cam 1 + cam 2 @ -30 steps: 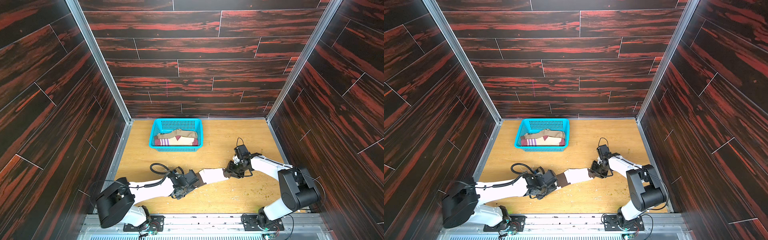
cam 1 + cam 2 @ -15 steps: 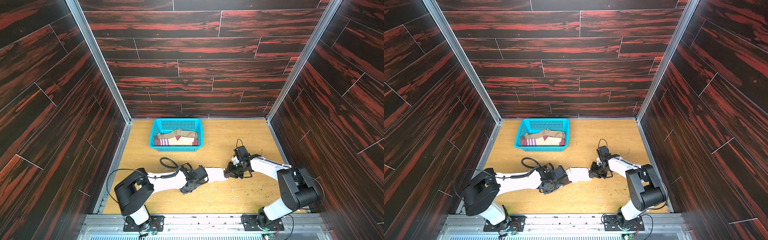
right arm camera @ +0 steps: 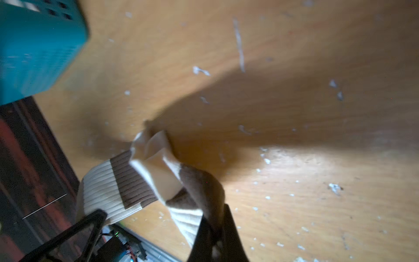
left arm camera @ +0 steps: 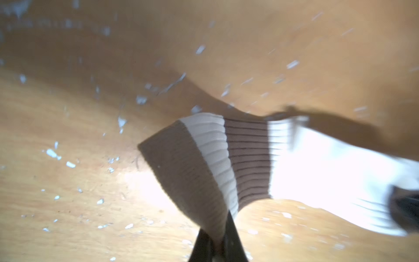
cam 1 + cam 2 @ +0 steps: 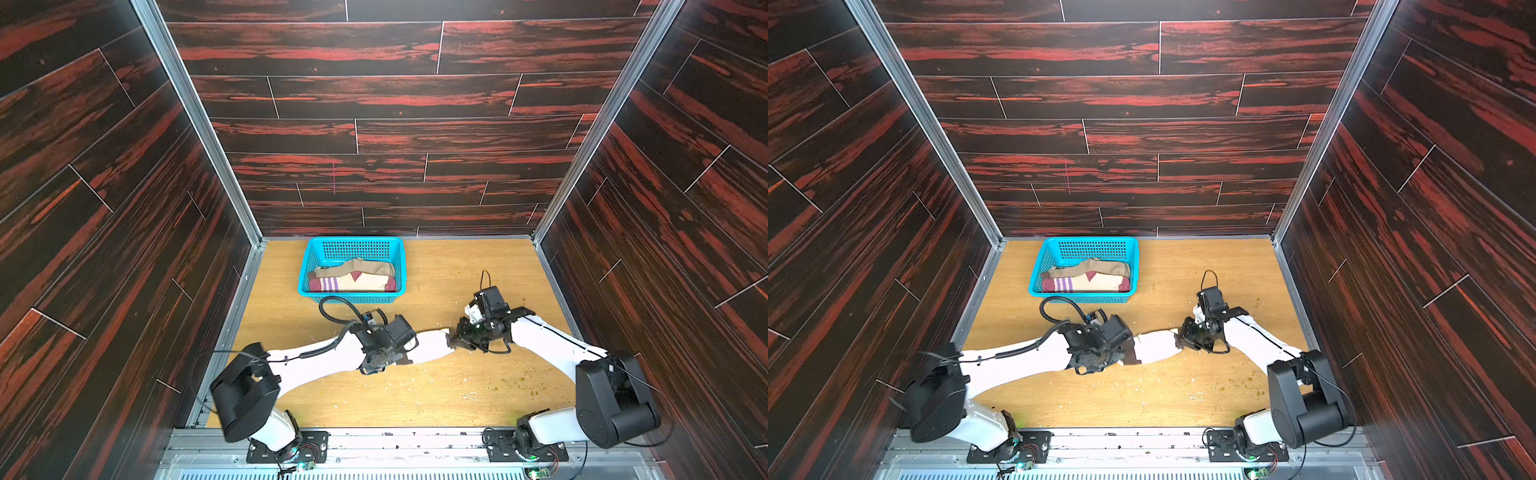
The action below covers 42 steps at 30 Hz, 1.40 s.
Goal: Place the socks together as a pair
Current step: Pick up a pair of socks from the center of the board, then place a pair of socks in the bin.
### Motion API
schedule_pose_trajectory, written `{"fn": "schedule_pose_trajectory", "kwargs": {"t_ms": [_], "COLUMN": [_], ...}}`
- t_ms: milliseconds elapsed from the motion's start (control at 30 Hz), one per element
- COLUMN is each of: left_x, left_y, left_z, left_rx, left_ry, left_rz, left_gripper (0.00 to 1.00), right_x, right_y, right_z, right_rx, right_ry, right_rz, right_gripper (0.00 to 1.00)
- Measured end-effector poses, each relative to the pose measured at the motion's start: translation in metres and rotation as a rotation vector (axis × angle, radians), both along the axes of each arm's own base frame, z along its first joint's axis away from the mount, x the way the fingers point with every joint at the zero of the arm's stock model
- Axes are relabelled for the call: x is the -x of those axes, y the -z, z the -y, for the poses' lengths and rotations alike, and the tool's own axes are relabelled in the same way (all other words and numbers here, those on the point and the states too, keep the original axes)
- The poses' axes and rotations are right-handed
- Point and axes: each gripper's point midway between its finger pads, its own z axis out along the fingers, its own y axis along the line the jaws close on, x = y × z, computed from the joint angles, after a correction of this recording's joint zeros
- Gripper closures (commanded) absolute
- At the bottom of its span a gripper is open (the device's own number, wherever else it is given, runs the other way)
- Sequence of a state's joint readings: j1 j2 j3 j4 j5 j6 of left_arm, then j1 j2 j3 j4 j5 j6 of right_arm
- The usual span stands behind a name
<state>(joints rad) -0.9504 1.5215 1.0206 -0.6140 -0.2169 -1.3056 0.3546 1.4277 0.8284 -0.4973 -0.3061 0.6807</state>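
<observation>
A white sock with brown bands (image 5: 432, 347) (image 5: 1156, 345) stretches across the wooden floor between my two grippers. My left gripper (image 5: 386, 358) (image 4: 218, 246) is shut on the sock's brown cuff (image 4: 181, 163). The right gripper (image 5: 455, 338) (image 3: 215, 240) is shut on its brown toe (image 3: 204, 183). In the right wrist view the sock (image 3: 154, 172) hangs twisted and folded above the floor. More socks lie in the blue basket (image 5: 353, 296): tan ones (image 5: 357, 268) and a maroon-beige one with purple stripes (image 5: 332, 284).
The basket (image 5: 1084, 296) (image 3: 34, 45) stands at the back, left of centre, close behind my left arm. Dark wood-patterned walls enclose the floor on three sides. Small crumbs (image 5: 519, 380) litter the floor. A metal rail (image 5: 374, 444) runs along the front edge.
Both grippers have closed on the sock's ends. The left gripper moved back and slightly right, its arm swinging inward. The right gripper has barely moved.
</observation>
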Motion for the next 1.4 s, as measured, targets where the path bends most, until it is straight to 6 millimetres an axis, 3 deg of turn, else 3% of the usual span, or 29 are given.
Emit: {"fn": "schedule_pose_trajectory", "kwargs": {"t_ms": [233, 367, 533, 600, 667, 800, 900, 1133, 1400], "left_x": [-0.012, -0.028, -0.068, -0.083, -0.095, -0.117, -0.139, -0.197, -0.25], "left_y": [-0.038, -0.081, -0.163, -0.181, -0.186, -0.181, -0.174, -0.148, -0.113], "left_z": [-0.012, -0.033, -0.072, -0.095, -0.125, -0.169, -0.188, -0.22, -0.245], "left_rx": [0.045, 0.07, 0.085, 0.081, 0.055, 0.01, -0.002, -0.016, 0.019], "left_ry": [-0.009, -0.033, -0.091, -0.128, -0.175, -0.229, -0.239, -0.211, -0.182], "left_rz": [0.074, 0.163, 0.31, 0.348, 0.358, 0.326, 0.3, 0.252, 0.234], "left_gripper": [0.97, 0.97, 0.97, 0.97, 0.97, 0.97, 0.97, 0.97, 0.97], "right_x": [-0.018, -0.027, -0.041, -0.049, -0.063, -0.098, -0.13, -0.192, -0.248], "right_y": [-0.055, -0.103, -0.173, -0.192, -0.203, -0.2, -0.192, -0.172, -0.134], "right_z": [-0.022, -0.039, -0.071, -0.084, -0.098, -0.121, -0.143, -0.188, -0.221], "right_rx": [-0.103, -0.174, -0.267, -0.299, -0.318, -0.335, -0.352, -0.39, -0.404], "right_ry": [-0.034, -0.062, -0.129, -0.155, -0.175, -0.182, -0.189, -0.209, -0.205], "right_rz": [0.083, 0.156, 0.282, 0.316, 0.334, 0.322, 0.306, 0.303, 0.293], "right_gripper": [1.0, 1.0, 1.0, 1.0, 1.0, 1.0, 1.0, 1.0, 1.0]}}
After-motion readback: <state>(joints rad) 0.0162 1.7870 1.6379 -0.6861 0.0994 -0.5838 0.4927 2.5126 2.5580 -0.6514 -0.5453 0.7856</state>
